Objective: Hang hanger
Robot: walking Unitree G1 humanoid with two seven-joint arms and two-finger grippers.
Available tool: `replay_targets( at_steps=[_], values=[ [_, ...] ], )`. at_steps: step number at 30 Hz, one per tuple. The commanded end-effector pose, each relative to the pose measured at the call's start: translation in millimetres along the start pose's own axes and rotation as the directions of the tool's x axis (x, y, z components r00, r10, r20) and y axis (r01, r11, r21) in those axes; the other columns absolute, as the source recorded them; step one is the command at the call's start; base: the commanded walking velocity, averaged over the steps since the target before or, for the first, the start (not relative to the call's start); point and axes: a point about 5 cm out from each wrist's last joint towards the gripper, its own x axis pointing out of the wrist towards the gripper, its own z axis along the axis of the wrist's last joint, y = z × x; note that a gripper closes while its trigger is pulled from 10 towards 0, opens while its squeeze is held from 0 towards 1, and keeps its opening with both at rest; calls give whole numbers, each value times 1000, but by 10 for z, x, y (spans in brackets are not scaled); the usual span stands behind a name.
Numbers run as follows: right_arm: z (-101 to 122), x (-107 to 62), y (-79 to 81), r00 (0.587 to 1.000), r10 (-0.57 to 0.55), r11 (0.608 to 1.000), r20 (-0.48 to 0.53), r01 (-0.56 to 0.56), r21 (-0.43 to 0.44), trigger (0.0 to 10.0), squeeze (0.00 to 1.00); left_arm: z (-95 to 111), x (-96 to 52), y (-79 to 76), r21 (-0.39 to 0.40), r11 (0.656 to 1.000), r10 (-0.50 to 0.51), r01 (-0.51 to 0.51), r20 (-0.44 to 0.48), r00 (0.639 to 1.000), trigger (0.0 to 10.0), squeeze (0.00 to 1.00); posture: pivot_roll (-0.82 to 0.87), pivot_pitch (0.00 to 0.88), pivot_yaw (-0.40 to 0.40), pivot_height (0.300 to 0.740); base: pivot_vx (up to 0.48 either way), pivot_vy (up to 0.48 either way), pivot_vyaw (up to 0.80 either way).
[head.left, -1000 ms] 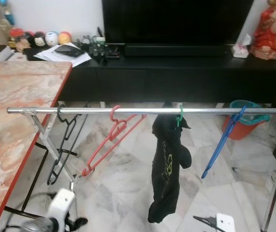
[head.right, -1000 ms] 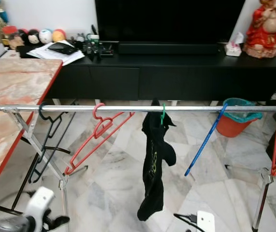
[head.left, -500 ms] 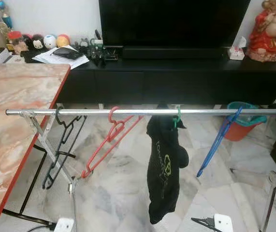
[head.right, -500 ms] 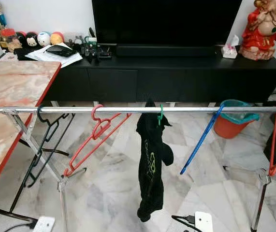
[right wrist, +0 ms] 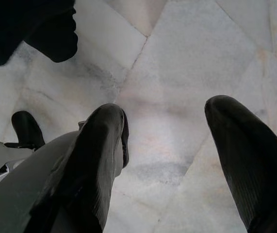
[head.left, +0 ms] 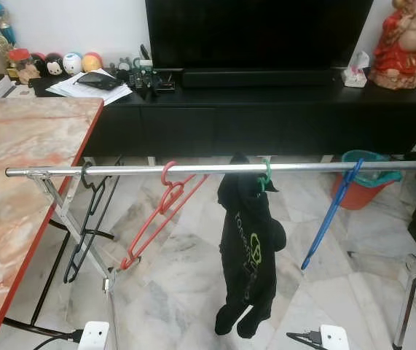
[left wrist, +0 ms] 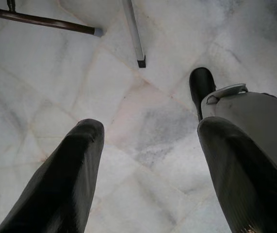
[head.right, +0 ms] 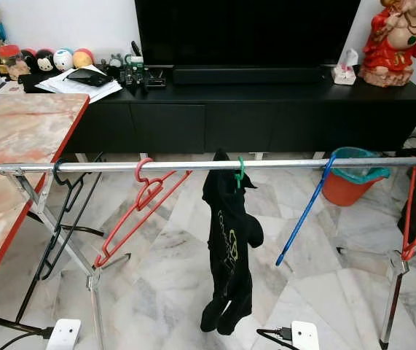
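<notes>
Fingers spread and empty, left gripper point(left wrist: 145, 160) and right gripper point(right wrist: 170, 155) aim floorward; green hanger point(head.left: 266, 173) hangs on horizontal rail point(head.left: 193, 169) well above.

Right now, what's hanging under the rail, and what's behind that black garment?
Under the rail: a black hanger, red hanger, black garment on a green hook, blue hanger. Behind the garment is marble floor; its hanger's body is covered.

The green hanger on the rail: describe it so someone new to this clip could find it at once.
Follow the silver rail that runs across the room in front of the black TV cabinet. Near its middle hangs the green hanger, with only its small hook visible. Unlike the bare black, red and blue hangers beside it, it carries a black garment.
</notes>
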Motion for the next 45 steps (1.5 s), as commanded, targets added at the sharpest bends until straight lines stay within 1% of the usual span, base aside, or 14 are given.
replay_targets(
  at_steps=[1, 4, 10, 12, 16, 20, 22, 27, 36, 39, 42, 43, 45],
  values=[
    [-48, -4, 17, 1000, 0, 1000, -8, 0, 8, 10000, 0, -33, -8, 96, -18, 1000, -14, 14, 3, 1000, 10000, 0, -152, 0, 25, 740, 0, 0, 0],
    [-59, -5, 23, 1000, 0, 1000, -9, 0, 18, 10000, 0, -30, -10, 130, -11, 1000, -9, 9, 3, 1000, 10000, 0, -150, 0, 26, 740, 0, 0, 0],
    [-81, -7, 34, 1000, 4, 1000, -14, -4, 17, 10000, 0, -79, -8, 104, -18, 1000, 3, -3, -9, 1000, 10000, 0, -152, 0, 31, 740, 0, 0, 0],
    [-80, -8, 48, 1000, 13, 1000, -8, -13, -2, 10000, 0, -89, -8, 98, -20, 1000, 0, 0, -10, 1000, 10000, 0, -162, 0, 35, 740, 0, 0, 0],
    [-93, -8, 55, 1000, 9, 1000, -11, -9, 10, 10000, 0, -101, -8, 82, -11, 1000, -16, 16, -13, 1000, 10000, 0, -164, 0, 38, 740, 0, 0, 0],
    [-96, -9, 57, 1000, 7, 1000, -13, -7, 10, 10000, 0, -104, -9, 85, -11, 1000, -18, 18, -14, 1000, 10000, 0, -162, 0, 37, 740, 0, 0, 0],
    [-85, -7, 63, 1000, 10, 1000, -9, -10, 11, 10000, 0, -105, -11, 116, 2, 1000, -17, 17, -17, 1000, 10000, 0, -162, 0, 39, 740, 0, 0, 0],
    [-40, -2, 60, 1000, 7, 1000, 3, -7, 12, 10000, 0, -67, -12, 153, -20, 1000, -7, 7, -7, 1000, 10000, 0, -147, 0, 33, 740, 0, 0, 0],
    [-8, 2, 57, 1000, 6, 1000, 6, -6, 15, 10000, 0, -16, -10, 162, -6, 1000, -6, 6, 5, 1000, 10000, 0, -129, 0, 35, 740, 0, 0, 0],
    [-1, 3, 61, 1000, 6, 1000, 9, -6, 17, 10000, 0, 3, -10, 163, 19, 1000, -11, 11, 10, 1000, 10000, 0, -129, 0, 36, 740, 0, 0, 0],
    [4, 3, 61, 1000, 7, 1000, 10, -7, 16, 10000, 0, 8, -10, 163, 19, 1000, -11, 11, 11, 1000, 10000, 0, -128, 0, 36, 740, 0, 0, 0],
    [5, 4, 59, 1000, -7, 999, 12, 6, 37, 10000, 0, 14, -10, 163, 14, 1000, -10, 10, 11, 1000, 10000, 0, -128, 0, 39, 740, -240, 0, 0],
    [7, 4, 58, 1000, -9, 999, 13, 8, 38, 10000, 0, 17, -9, 161, 12, 1000, -11, 10, 12, 1000, 10000, 0, -128, 0, 39, 740, -249, 0, 0]
  ],
)
